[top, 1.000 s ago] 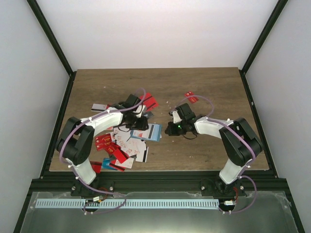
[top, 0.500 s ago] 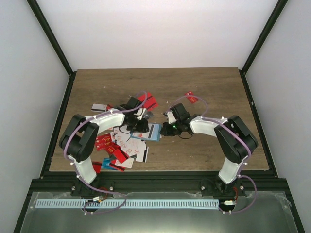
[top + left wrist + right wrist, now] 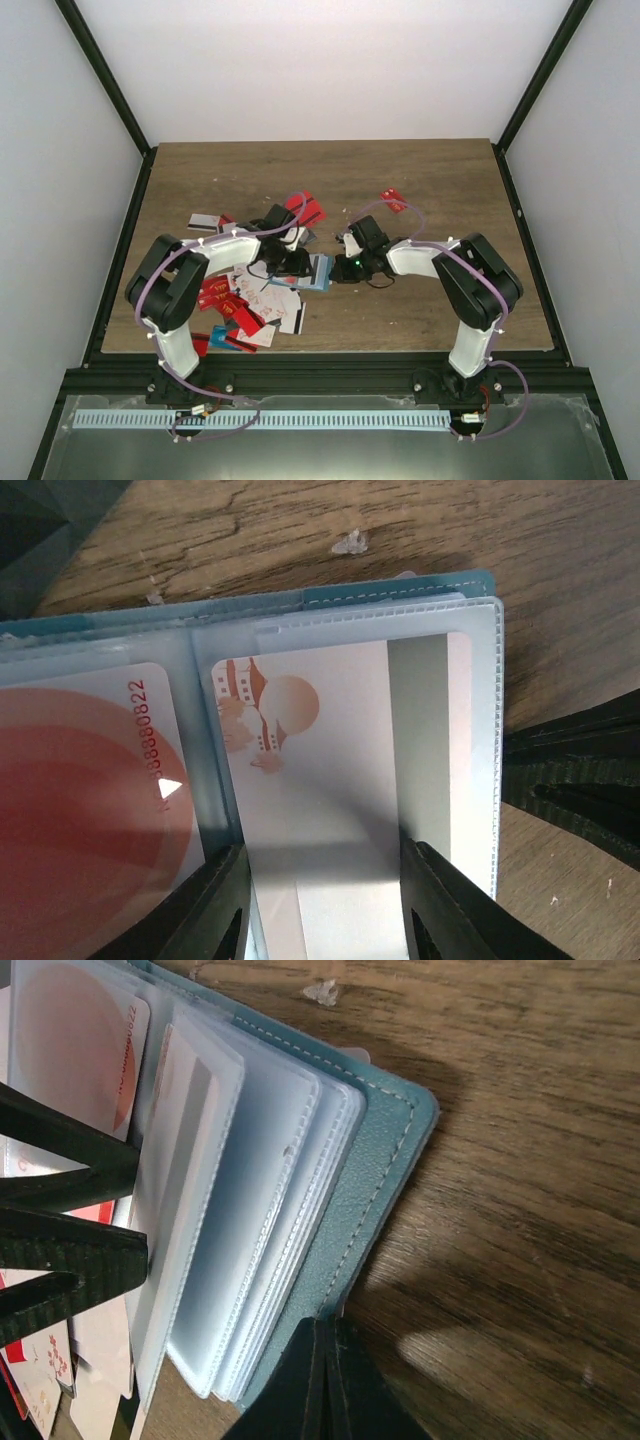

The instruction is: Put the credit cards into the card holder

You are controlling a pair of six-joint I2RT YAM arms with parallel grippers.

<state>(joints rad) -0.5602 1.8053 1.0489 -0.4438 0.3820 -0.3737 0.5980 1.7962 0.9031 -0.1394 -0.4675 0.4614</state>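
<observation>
Card holder (image 3: 318, 272) lies open on the wooden surface (image 3: 440, 170), between my two pincers and just right of the loose heap of credit cards (image 3: 250, 305). Its teal cover is underneath, and the clear pockets fan up from it.

My left pincer (image 3: 322, 858) is narrowed onto a white card (image 3: 330, 750) with reddish figures and a grey stripe, one finger on each long side. The far part of that card sits under the clear plastic of a pocket on the holder's right leaf. I cannot tell how deep it goes. The pocket next to it on the left holds a red card (image 3: 90, 800) with a printed number.

My right pincer (image 3: 322, 1340) is closed tight, with no gap between the fingers. Its tip meets the edge of the teal cover on the holder's right side. I cannot tell whether it nips the cover or only touches it.

One lone red card (image 3: 393, 200) lies farther back on the right, well apart from the heap. A grey and black card (image 3: 205, 221) lies at the heap's far left.
</observation>
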